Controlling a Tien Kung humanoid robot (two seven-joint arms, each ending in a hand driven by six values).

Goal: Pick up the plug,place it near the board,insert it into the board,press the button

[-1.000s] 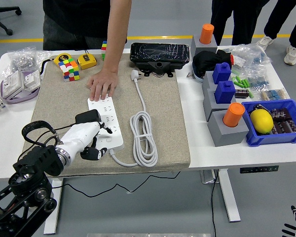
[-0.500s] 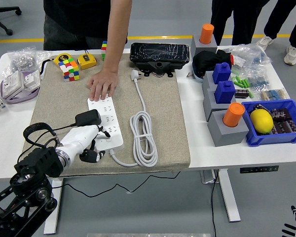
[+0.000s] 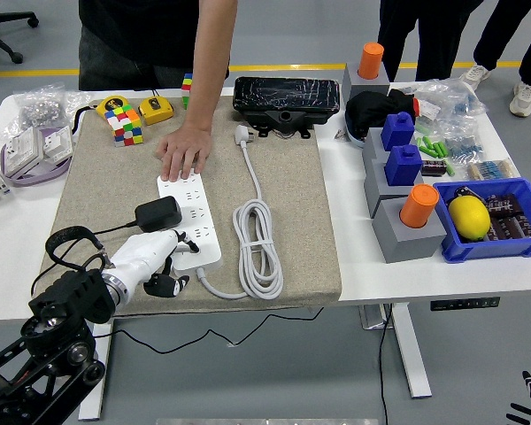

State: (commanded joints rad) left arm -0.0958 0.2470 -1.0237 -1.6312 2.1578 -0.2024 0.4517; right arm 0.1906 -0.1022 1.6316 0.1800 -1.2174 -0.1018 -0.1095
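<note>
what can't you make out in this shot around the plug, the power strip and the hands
Head view only:
- Black plug: its prongs are underneath it, so whether they are seated in the white power strip cannot be told.
- The strip's button: too small to pick out.
- Strip's far end: covered by the person's hand.
- Left hand: fingertips partly overlap the strip's near end; contact unclear.
- Right hand: cut off by the bottom right corner.

The person (image 3: 150, 35) at the counter's (image 3: 380, 266) far side is cut off above the waist by the top edge. Only black fingertips of the right hand (image 3: 524, 409) show in the bottom right corner. The left hand (image 3: 155, 261) covers the power strip's (image 3: 191, 217) near left corner.
</note>
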